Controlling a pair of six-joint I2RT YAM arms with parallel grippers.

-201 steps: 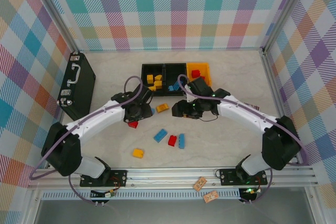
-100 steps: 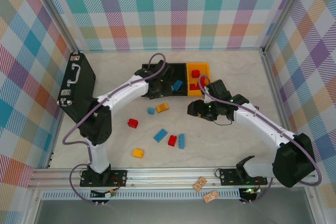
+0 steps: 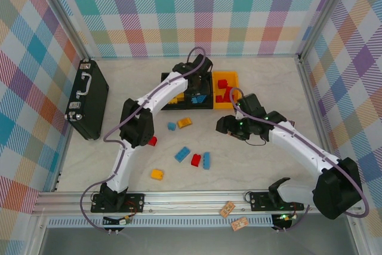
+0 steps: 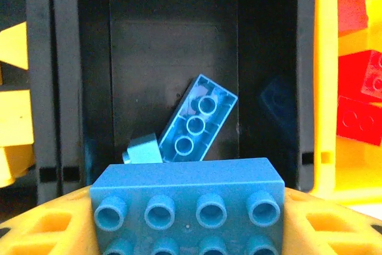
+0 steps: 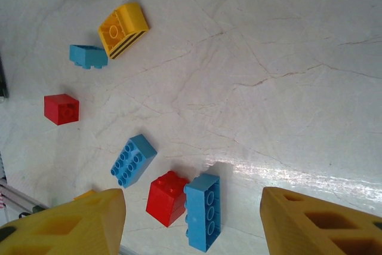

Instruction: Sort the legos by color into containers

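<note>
Table (image 3: 268, 88): pale marbled top, carries all items. Black briefcase (image 3: 88, 97) lies shut at the far left, well apart from the work and not part of the sort. The left arm stretches to the row of 3 bins at the back. The left gripper (image 4: 188, 231) is clamped on a blue 2x4 brick (image 4: 188, 189), studs toward the camera, directly over the middle black bin (image 4: 173, 52). Judged as the drop position, since that bin already holds a blue brick (image 4: 197, 120) leaning beside a small pale-blue piece (image 4: 143, 149). The left black bin (image 4: 37, 58) holds yellow bricks (image 4: 13, 117) and the orange-yellow bin (image 4: 325, 76) holds red bricks (image 4: 358, 117), so 1 colour per bin reads consistent. The right gripper (image 5: 191, 207) hangs over the table near the orange-yellow bin, jaws apart and empty, looking down on 7 loose bricks (image 3: 182, 154): 3 blue, 2 red, 2 yellow. It is probably staged for the next pick. Obscured: the left arm covers parts of the left and middle bins from above. The held brick's lower rows are cut off by the frame edge. A dark bluish shape on the middle bin's right wall could be a brick or a reflection; cannot tell. 1 yellow brick barely peeks past a right finger (image 5: 71, 219).
</note>
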